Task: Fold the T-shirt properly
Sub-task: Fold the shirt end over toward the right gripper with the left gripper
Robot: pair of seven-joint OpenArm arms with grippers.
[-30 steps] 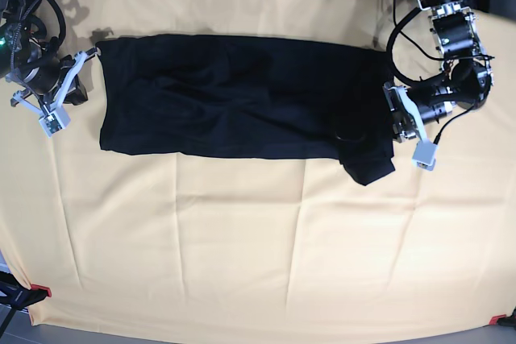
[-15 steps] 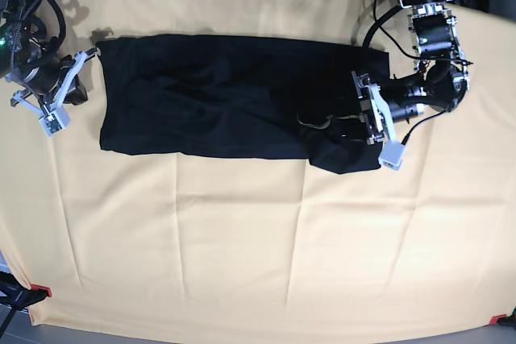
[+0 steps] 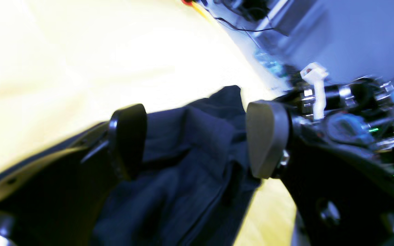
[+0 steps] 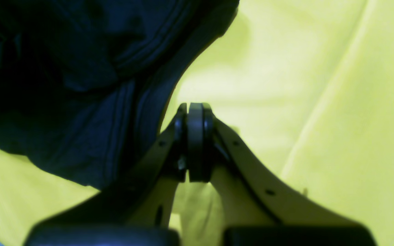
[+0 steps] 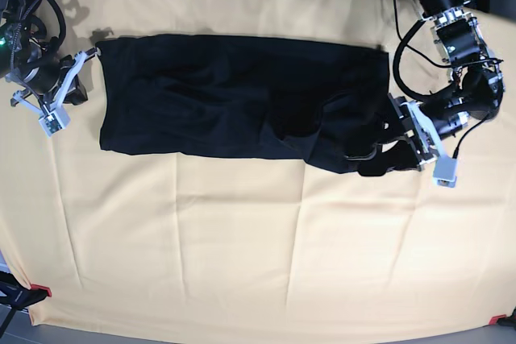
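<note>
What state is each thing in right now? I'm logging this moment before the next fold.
T-shirt: spread in a long band on the cloth, rumpled at the end by the left gripper.
Left gripper: open, fabric lying between its jaws.
Right gripper: shut on nothing, just beside the shirt's edge.
Yellow cloth: spread flat, lightly creased.
</note>
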